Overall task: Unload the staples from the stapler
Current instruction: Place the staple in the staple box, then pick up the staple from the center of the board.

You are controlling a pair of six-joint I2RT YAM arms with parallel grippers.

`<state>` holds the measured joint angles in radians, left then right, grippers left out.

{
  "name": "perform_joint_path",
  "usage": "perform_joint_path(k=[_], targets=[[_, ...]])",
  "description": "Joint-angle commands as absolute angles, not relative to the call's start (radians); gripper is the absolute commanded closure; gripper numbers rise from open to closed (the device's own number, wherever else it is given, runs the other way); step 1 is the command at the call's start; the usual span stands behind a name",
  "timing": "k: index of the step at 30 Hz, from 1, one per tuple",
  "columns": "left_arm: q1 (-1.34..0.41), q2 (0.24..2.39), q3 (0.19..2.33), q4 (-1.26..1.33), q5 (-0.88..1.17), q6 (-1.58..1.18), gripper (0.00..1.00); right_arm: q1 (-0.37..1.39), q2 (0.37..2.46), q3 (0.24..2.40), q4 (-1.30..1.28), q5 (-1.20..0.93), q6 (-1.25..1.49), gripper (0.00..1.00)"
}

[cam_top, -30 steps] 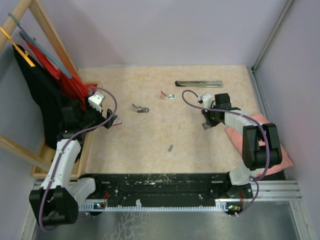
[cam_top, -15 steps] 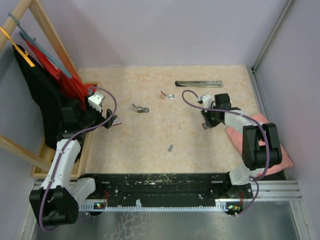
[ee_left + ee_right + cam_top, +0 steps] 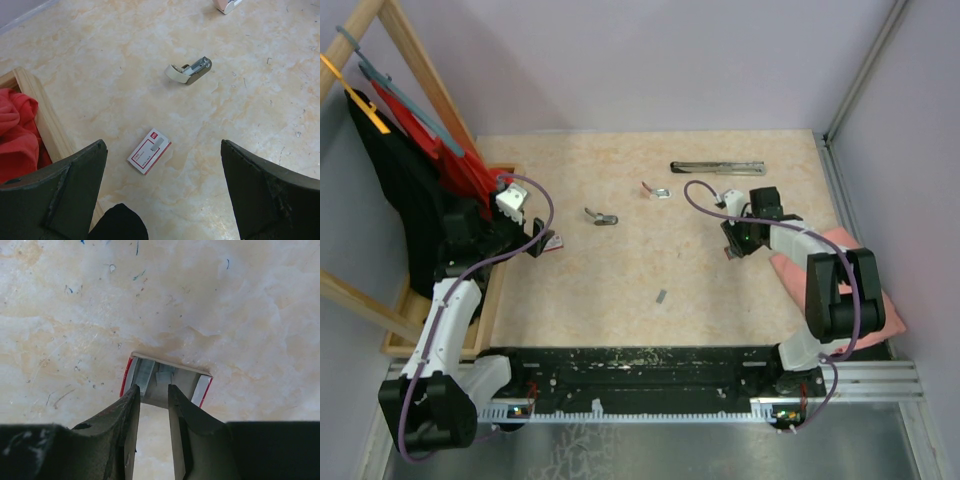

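A grey mini stapler (image 3: 601,216) (image 3: 189,71) lies left of the table's middle, and a pinkish one (image 3: 657,190) (image 3: 227,5) lies farther back. One short grey strip of staples (image 3: 661,296) rests alone on the table toward the front. My right gripper (image 3: 731,250) (image 3: 153,388) points down into a small open red-and-white box (image 3: 200,387). Its jaws stand a narrow gap apart with nothing between them. Grey staples (image 3: 146,374) lie inside that box by the left fingertip. My left gripper (image 3: 542,240) (image 3: 163,146) hangs wide open above a closed red-and-white box (image 3: 148,150).
A long thin silver bar (image 3: 717,167) lies at the back. A pink cloth (image 3: 840,275) sits under the right arm by the right wall. A wooden frame (image 3: 40,112) with red cloth (image 3: 15,130) and dark fabric borders the left side.
The right gripper's jaws have parted slightly over the open box. The left arm has not moved.
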<state>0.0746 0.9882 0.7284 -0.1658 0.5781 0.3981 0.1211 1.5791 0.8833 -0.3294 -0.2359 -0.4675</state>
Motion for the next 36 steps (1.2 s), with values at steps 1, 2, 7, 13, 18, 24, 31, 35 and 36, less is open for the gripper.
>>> perform_joint_path(k=[1, 2, 7, 13, 18, 24, 31, 35, 36], targets=[[0.083, 0.982, 0.750, -0.175, 0.600, 0.402, 0.01, 0.117, 1.494, 0.954, -0.366, -0.293, -0.486, 0.66], [0.084, 0.982, 0.749, -0.175, 0.600, 0.402, 0.01, 0.118, 1.490, 0.972, -0.384, -0.320, -0.496, 0.62], [0.084, 0.981, 0.749, -0.176, 0.601, 0.402, 0.01, 0.184, 1.486, 1.017, -0.447, -0.375, -0.542, 0.48], [0.083, 0.979, 0.748, -0.177, 0.605, 0.401, 0.01, 0.312, 1.487, 1.014, -0.425, -0.395, -0.656, 0.44], [0.085, 0.979, 0.750, -0.178, 0.604, 0.402, 0.01, 0.321, 1.567, 1.100, -0.457, -0.514, -0.728, 0.49], [0.086, 0.979, 0.750, -0.178, 0.604, 0.402, 0.01, 0.335, 1.712, 1.206, -0.475, -0.514, -0.740, 0.55], [0.086, 0.983, 0.750, -0.176, 0.607, 0.402, 0.01, 0.378, 1.763, 1.196, -0.429, -0.481, -0.743, 0.53], [0.086, 0.983, 0.750, -0.177, 0.605, 0.403, 0.01, 0.405, 1.778, 1.189, -0.401, -0.465, -0.718, 0.49], [0.085, 0.983, 0.750, -0.178, 0.606, 0.403, 0.01, 0.413, 1.783, 1.189, -0.397, -0.457, -0.714, 0.48]])
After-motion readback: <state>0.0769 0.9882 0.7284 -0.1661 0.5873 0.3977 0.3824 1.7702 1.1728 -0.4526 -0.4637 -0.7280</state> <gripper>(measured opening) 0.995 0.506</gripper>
